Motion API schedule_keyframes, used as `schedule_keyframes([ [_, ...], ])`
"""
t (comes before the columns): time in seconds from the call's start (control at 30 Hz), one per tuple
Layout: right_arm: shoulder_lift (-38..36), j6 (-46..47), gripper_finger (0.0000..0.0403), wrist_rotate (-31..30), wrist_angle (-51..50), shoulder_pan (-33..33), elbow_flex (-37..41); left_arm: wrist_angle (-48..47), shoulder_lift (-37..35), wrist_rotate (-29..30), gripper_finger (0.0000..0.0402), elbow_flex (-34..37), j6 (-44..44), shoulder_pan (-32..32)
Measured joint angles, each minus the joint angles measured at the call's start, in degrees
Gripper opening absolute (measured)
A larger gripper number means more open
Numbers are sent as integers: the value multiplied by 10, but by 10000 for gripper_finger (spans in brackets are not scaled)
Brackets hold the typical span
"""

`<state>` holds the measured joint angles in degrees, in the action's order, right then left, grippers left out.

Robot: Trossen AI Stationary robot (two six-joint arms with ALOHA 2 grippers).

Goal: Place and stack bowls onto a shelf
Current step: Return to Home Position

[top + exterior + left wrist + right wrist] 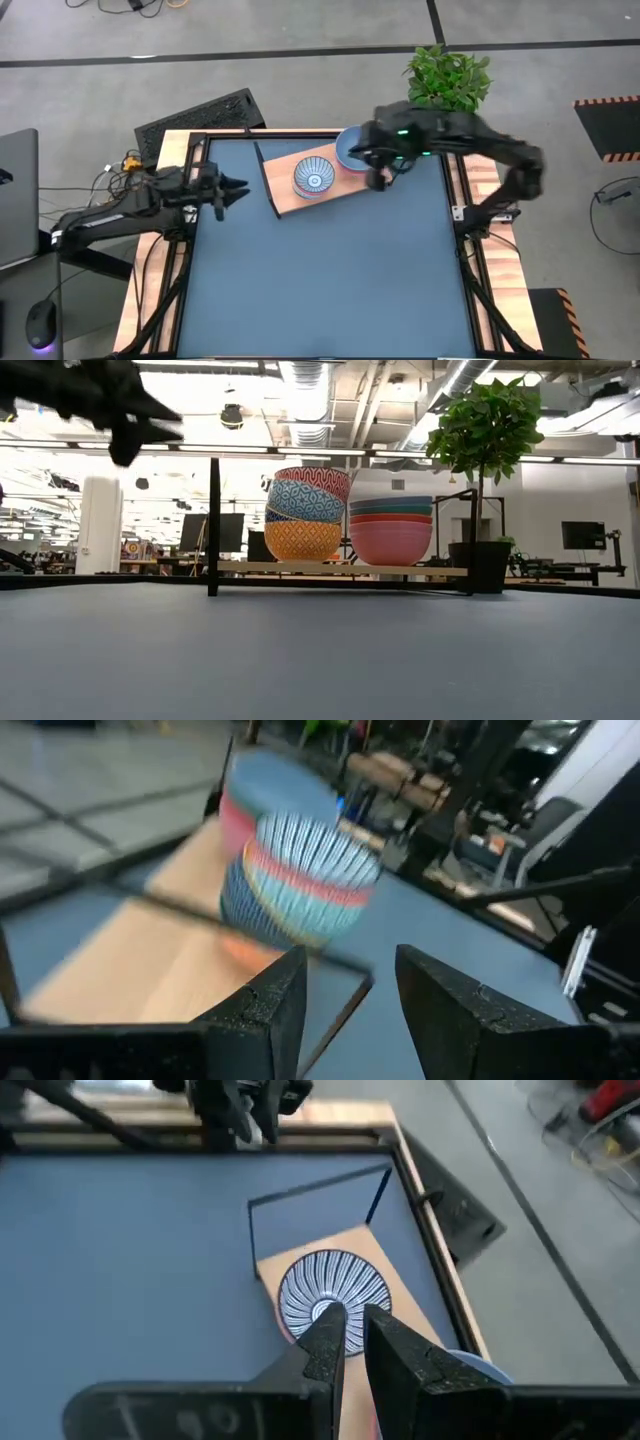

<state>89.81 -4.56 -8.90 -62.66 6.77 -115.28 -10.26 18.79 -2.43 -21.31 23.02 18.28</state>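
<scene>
The shelf (290,192) is a light-wood board in a thin black wire frame, lying at the far middle of the blue mat. Two stacks of bowls stand on it: patterned ones (305,515) with a blue-and-white striped bowl (315,178) on top, and plain ones (390,525) topped by a light blue bowl (348,150). My right gripper (380,180) hangs above the shelf's right end, beside the stacks, its fingers (352,1320) a narrow gap apart and empty. My left gripper (240,190) is held up left of the shelf, open (350,965), facing the patterned stack (300,885).
A potted plant (448,75) stands on the table's far right corner, behind my right arm. A black keyboard-like panel (200,118) lies off the far left corner. The blue mat (320,280) spreads from the shelf toward the near edge.
</scene>
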Motion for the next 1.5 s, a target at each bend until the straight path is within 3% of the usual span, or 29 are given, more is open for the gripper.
schedule_keyframes([
  [0.17, -173, 0, 65, 33, 168, 23, 238, -87, -75, 47, 139, -59, -65, 0],
  [0.33, -329, 41, 65, 47, 343, 34, 477, -154, -177, 86, 139, -64, -108, 0],
  [0.47, -424, 87, 65, 47, 437, 43, 625, -172, -183, 91, 139, -57, -90, 0],
  [0.77, -541, 182, 65, 48, 634, 40, 874, -38, -179, 68, 139, 57, -28, -3],
  [1.1, -558, 211, 65, 62, 878, 27, 1056, 112, -185, 5, 139, 205, 12, -4],
  [1.4, -558, 212, 65, 61, 979, 32, 1146, 123, -178, 15, 139, 207, -36, -53],
  [1.5, -557, 212, 65, 60, 970, 32, 1148, 123, -178, 17, 139, 207, -56, -74],
])
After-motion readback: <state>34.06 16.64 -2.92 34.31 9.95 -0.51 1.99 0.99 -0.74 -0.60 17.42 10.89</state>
